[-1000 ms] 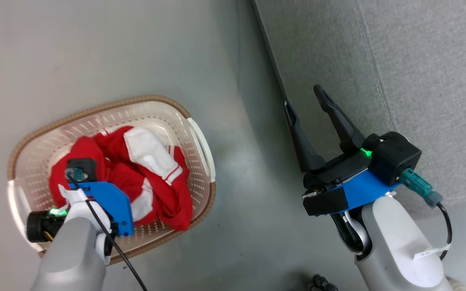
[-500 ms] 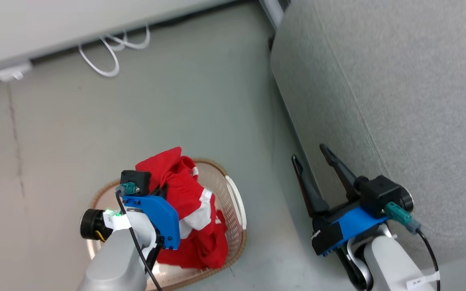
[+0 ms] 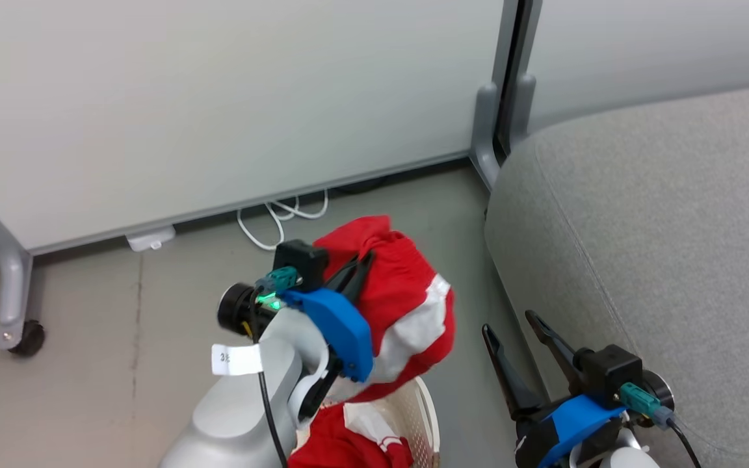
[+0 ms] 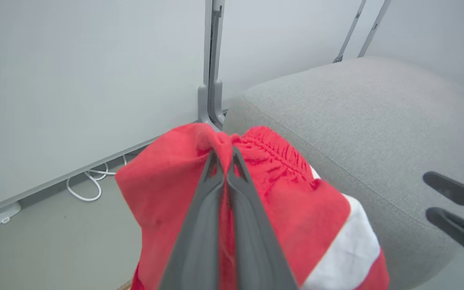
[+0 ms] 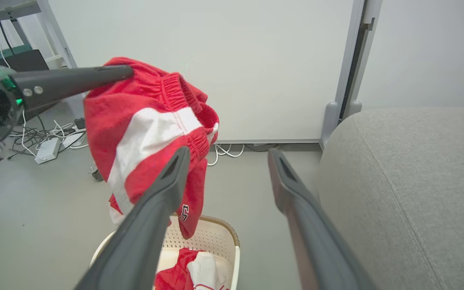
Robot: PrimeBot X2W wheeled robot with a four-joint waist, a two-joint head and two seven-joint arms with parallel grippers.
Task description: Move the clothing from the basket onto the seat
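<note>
Garment [image 3: 407, 292] hangs clamped in left pincer [image 4: 222, 152] above basket [image 5: 206, 233]; second garment [image 5: 183, 274] lies inside; neither reaches seat [image 3: 641, 214]; right pincer [image 3: 508, 322] gapes empty.

Ahead of me pale partition panels [image 3: 218, 97], grey metal post [image 3: 508, 84] between them; grey floor [image 3: 88, 338], white cables [image 3: 283, 218] looped at panel base, castor foot [image 3: 26, 338] on my left.

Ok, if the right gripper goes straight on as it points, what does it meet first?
Probably nothing close: the right gripper points through the gap between the hanging garment and the seat, toward the white panel. Depth is unclear.
</note>
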